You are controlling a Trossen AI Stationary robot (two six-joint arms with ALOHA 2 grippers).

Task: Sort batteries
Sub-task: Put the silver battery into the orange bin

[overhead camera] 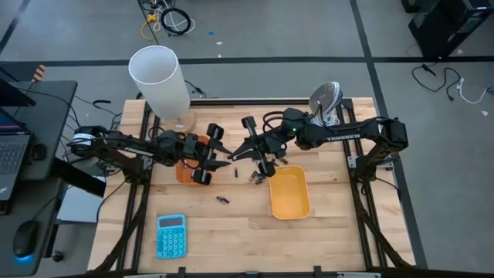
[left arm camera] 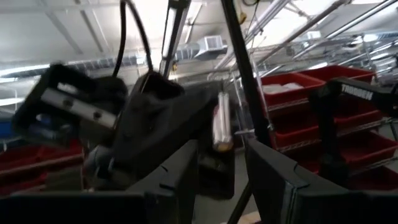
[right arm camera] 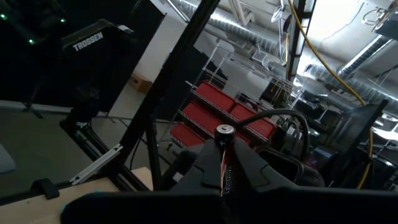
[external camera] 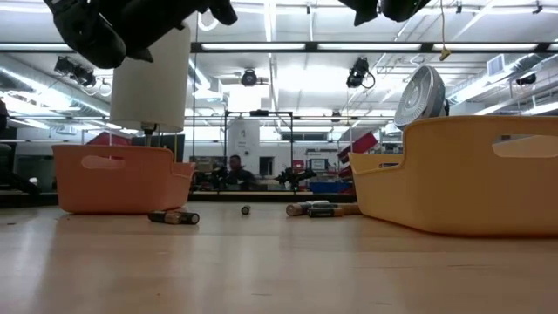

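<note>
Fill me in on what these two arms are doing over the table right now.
They are sorting batteries into trays. The right gripper is shut on a battery, held up above the table near its middle, end-up between the fingers. The left gripper is open, raised beside the orange tray, facing the right one. More loose batteries lie on the wood between the orange tray and the yellow tray, so sorting isn't finished.
</note>
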